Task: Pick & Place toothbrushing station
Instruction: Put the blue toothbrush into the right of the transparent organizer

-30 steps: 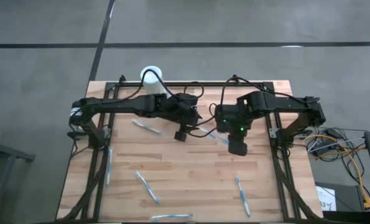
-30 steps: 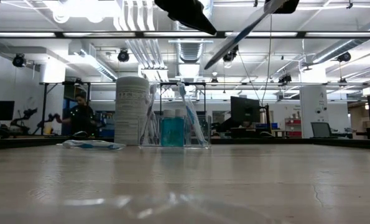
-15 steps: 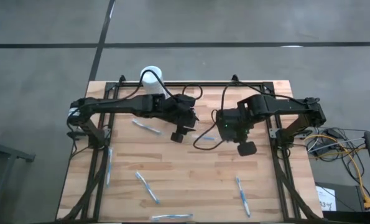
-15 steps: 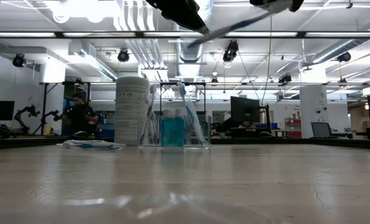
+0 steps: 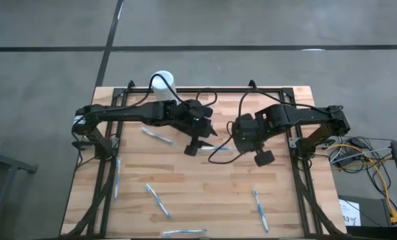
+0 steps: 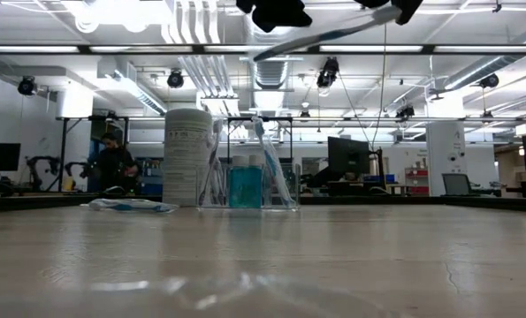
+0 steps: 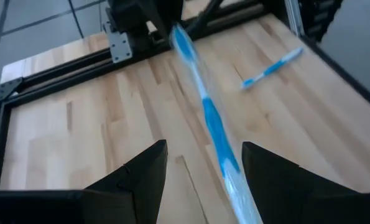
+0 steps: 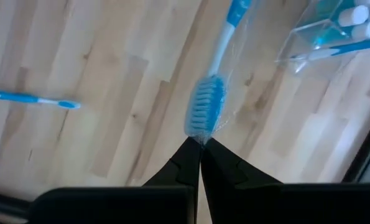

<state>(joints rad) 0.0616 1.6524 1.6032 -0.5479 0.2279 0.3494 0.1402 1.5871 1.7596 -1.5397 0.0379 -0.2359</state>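
The right gripper (image 8: 199, 149) was pinched shut on the bristle end of a wrapped blue-and-white toothbrush (image 8: 217, 81), whose handle stretched away from its fingertips across the wooden table (image 8: 79, 56) toward the left arm. The left gripper (image 7: 203, 163) hung over the middle of the table with its two dark fingers (image 7: 144, 171) spread apart, and the far end of that same toothbrush passed through the gap between them without either finger clearly touching it. The toothbrushing station (image 8: 331, 34), a small clear plastic holder with white-capped items inside, stood on the wood well ahead of the right gripper's tips and off to one side; in the low view it (image 6: 249, 181) sat just beside the tall white cylindrical container (image 6: 188, 157), far below both grippers, which were lifted high above the table. The container bore a label of small print too fine to read. Another toothbrush (image 8: 32, 98) lay flat on the wood to the other side of the right gripper, and a further one (image 7: 272, 67) lay beyond the left gripper near the table's black frame (image 7: 119, 46). A person (image 6: 112, 163) showed in the room behind
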